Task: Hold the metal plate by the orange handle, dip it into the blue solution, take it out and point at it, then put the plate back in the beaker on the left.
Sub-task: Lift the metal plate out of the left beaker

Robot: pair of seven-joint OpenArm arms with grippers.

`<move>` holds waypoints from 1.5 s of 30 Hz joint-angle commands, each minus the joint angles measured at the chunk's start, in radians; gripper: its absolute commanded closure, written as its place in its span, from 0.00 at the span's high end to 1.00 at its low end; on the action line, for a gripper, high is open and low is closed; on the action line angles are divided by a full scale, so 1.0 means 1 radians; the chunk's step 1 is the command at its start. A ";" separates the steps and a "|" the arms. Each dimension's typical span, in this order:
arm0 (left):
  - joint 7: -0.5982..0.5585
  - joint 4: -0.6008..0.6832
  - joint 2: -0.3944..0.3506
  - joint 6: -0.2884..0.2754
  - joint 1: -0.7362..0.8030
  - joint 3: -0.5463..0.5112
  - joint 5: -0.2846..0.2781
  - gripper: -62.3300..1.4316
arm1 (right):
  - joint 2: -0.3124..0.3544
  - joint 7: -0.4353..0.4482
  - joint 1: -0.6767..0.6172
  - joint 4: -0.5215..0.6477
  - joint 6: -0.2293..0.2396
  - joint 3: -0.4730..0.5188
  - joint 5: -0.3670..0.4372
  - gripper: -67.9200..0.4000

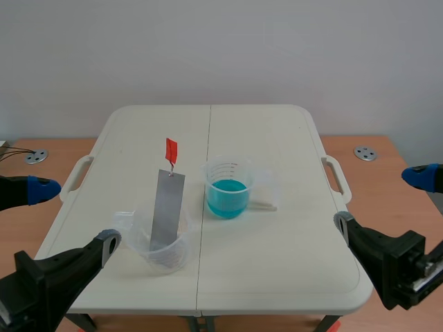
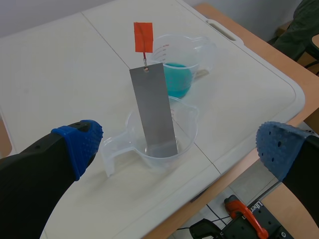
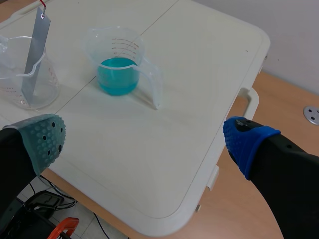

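– Grey steel strip, where does it stand?

– The metal plate (image 1: 167, 209) stands in the left beaker (image 1: 163, 256), a clear one with no liquid visible in it. Its lower end rests on the beaker's floor. It leans away from the robot, with its upper half rising well above the rim.

– And the orange handle (image 1: 171, 149)?

– It is a small tag fixed to the plate's top end by a thin link, and nothing grips it.

– The blue solution (image 1: 227, 197)?

– It fills the lower part of the right beaker (image 1: 229, 169), which stands upright just beside the left one, a little farther from the robot. The two beakers are close together, but whether they touch cannot be told. The right beaker's grip points toward the right arm's side.

– How does the left hand (image 1: 79, 214) stand?

– It is spread wide and holds nothing. It sits low at the near left corner of the desk (image 1: 277, 138). In its wrist view the left beaker and the plate lie ahead of it, between its two fingers but apart from both. The beaker's grip points toward the finger with the blue pad (image 2: 79, 142).

– And the right hand (image 1: 378, 199)?

– It is also spread wide and holds nothing. It sits at the desk's near right edge, well apart from both beakers, and bare desk shows between its fingers.
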 commanded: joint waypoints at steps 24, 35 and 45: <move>-0.016 0.006 0.005 0.002 -0.004 0.001 -0.006 1.00 | 0.000 -0.095 0.154 -0.006 0.015 -0.052 -0.015 0.98; -0.018 0.006 0.005 0.002 -0.003 0.001 0.021 0.07 | 0.000 -0.116 0.408 -0.109 0.023 -0.262 -0.007 0.98; 0.162 -0.006 -0.001 0.071 0.065 -0.001 0.153 0.07 | -0.061 -0.117 0.565 -0.193 0.082 -0.415 0.015 0.98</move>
